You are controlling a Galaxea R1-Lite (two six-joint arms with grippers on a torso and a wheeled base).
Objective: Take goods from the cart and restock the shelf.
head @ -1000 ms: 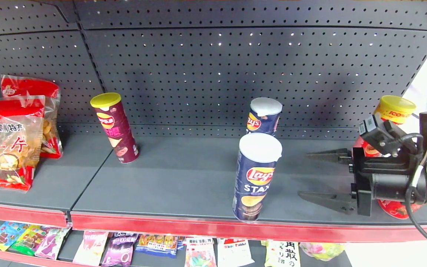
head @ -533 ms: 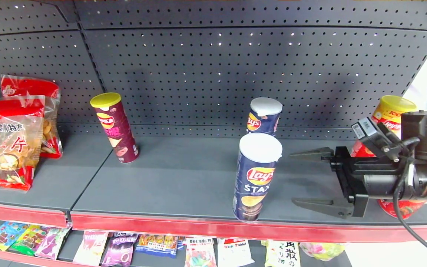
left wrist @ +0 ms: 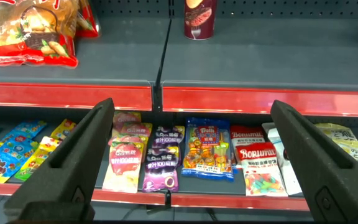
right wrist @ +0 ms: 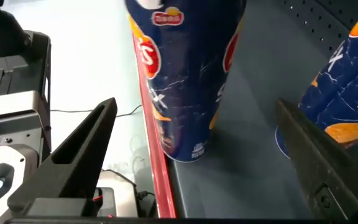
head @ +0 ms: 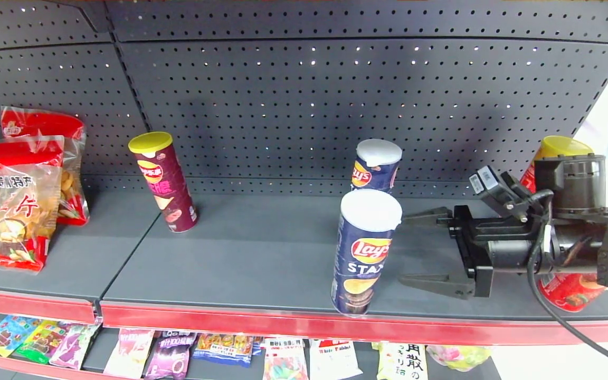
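A: Grey pegboard (head: 304, 105) backs the shelf (head: 262, 253) in our head view. What do we have on it?

B: We see a front blue can (head: 364, 253) upright at the red front edge, w/ a rear blue can (head: 377, 164) right behind it by the pegboard. A purple can (head: 162, 182) stands well to the left, snack bags (head: 16, 206) sit at the far left, and red cans (head: 568, 293) at the far right.

A: And the right gripper (head: 404, 247)?

B: Level over the deck, fingers spread wide, tips just right of the front blue can, holding nothing. Whether a tip touches the can, we can't tell.

A: Left wrist view?

B: We've got the left gripper (left wrist: 191, 104) spread apart & empty, facing the shelf's red edge. Candy packets (left wrist: 207, 149) lie below that edge. The purple can's base and a snack bag show up on the deck.

A: Right wrist view?

B: We see the front blue can (right wrist: 185, 74) ahead of the right gripper, in line w/ the gap between its fingers, at the shelf lip. The rear blue can (right wrist: 347, 93) is farther in on the deck. Both are upright.
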